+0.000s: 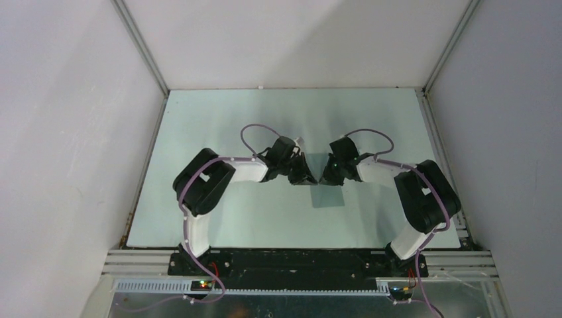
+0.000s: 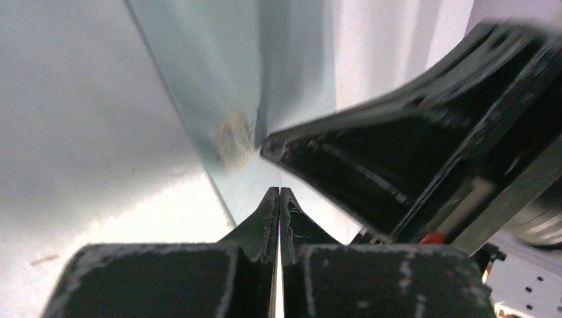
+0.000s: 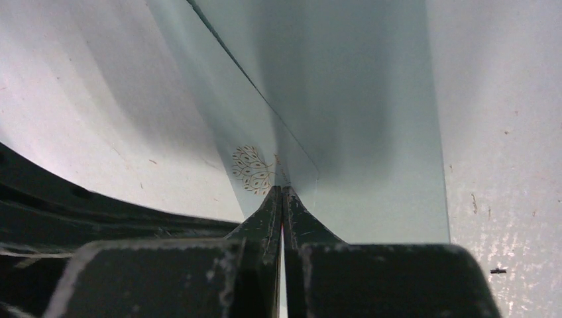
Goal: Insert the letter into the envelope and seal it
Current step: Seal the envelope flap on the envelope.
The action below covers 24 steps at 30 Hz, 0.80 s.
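**A:** The left gripper [image 2: 279,192] was closed tight, with nothing I could see between its fingers. Its tip was on the envelope [image 1: 329,195], mid-bench [image 1: 219,126].

**B:** The right gripper [image 3: 283,191] was closed too, pressing beside the tree print [image 3: 252,169]. And the letter?

**A:** Not visible; probably inside.

**B:** Both tips bore on one small spot. A sideways drag could have creased the envelope or slid it, leaving it unsealed.
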Tool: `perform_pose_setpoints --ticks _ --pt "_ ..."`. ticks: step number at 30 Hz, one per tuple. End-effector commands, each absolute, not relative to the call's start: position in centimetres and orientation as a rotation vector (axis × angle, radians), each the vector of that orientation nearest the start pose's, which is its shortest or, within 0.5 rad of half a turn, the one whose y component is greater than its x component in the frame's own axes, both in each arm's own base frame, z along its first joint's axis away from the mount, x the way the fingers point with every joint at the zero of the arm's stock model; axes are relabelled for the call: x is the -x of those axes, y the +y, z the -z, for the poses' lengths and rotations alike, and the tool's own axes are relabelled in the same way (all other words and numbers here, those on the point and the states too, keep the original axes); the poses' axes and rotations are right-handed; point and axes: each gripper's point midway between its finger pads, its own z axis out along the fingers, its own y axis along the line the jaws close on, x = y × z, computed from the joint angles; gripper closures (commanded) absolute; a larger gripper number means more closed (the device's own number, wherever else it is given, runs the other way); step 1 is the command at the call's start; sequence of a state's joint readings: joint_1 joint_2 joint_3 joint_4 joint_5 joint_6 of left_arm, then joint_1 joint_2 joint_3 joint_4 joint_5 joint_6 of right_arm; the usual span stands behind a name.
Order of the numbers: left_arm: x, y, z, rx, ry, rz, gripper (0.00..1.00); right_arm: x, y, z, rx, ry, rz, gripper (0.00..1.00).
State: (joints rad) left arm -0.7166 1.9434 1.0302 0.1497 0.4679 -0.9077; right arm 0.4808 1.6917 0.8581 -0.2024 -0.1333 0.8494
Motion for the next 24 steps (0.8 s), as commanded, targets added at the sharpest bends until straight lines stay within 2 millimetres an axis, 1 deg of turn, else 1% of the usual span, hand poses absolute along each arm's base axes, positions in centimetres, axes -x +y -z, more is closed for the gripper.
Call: perform_pose_setpoints --ticks 1,3,6,8,12,14,17,19,20,21,22,23,24 --pt "-29.7 -38.4 -4.4 -0.017 2.607 1.201 0.98 -26.7 18.9 1.0 -0.460 2.781 -0.422 1.00" --pt "-29.5 -38.0 -3.7 -0.021 2.638 1.170 0.98 -26.6 18.9 0.7 -0.461 2.773 -0.424 1.00" --pt "-28.6 -37.2 -2.4 -0.027 2.707 1.118 0.98 -27.2 18.6 0.3 -0.487 2.747 -0.432 1.00" --pt "-28.0 -36.5 -1.5 -0.030 2.754 1.071 0.98 -27.9 18.7 -0.2 -0.521 2.729 -0.478 1.00" --pt "-27.7 -36.2 -0.5 -0.051 2.797 1.036 0.98 -29.6 19.5 -1.9 -0.529 2.677 -0.534 1.00" --pt "-27.7 -36.2 -0.3 -0.057 2.801 1.028 0.98 -30.0 19.4 -1.9 -0.534 2.678 -0.518 1.00" --pt "-28.0 -36.2 -0.7 -0.054 2.790 1.034 0.99 -29.8 19.4 -2.1 -0.532 2.686 -0.509 1.00" --pt "-28.3 -36.4 -2.1 -0.048 2.738 1.068 0.99 -29.2 19.4 -2.5 -0.504 2.687 -0.496 1.00" --pt "-28.6 -36.7 -3.6 -0.033 2.697 1.104 0.99 -29.0 19.7 -2.8 -0.484 2.684 -0.498 1.00" --pt "-29.2 -37.0 -4.6 -0.029 2.641 1.151 0.99 -28.8 19.7 -2.8 -0.469 2.690 -0.492 1.00" --pt "-29.7 -37.3 -6.4 -0.016 2.589 1.193 0.98 -28.6 19.8 -2.7 -0.456 2.697 -0.491 1.00" --pt "-30.4 -37.7 -7.6 -0.023 2.542 1.217 0.98 -28.5 19.8 -2.6 -0.453 2.702 -0.486 1.00" --pt "-30.6 -37.8 -8.3 -0.033 2.531 1.214 0.97 -28.3 19.8 -2.3 -0.449 2.712 -0.480 1.00"
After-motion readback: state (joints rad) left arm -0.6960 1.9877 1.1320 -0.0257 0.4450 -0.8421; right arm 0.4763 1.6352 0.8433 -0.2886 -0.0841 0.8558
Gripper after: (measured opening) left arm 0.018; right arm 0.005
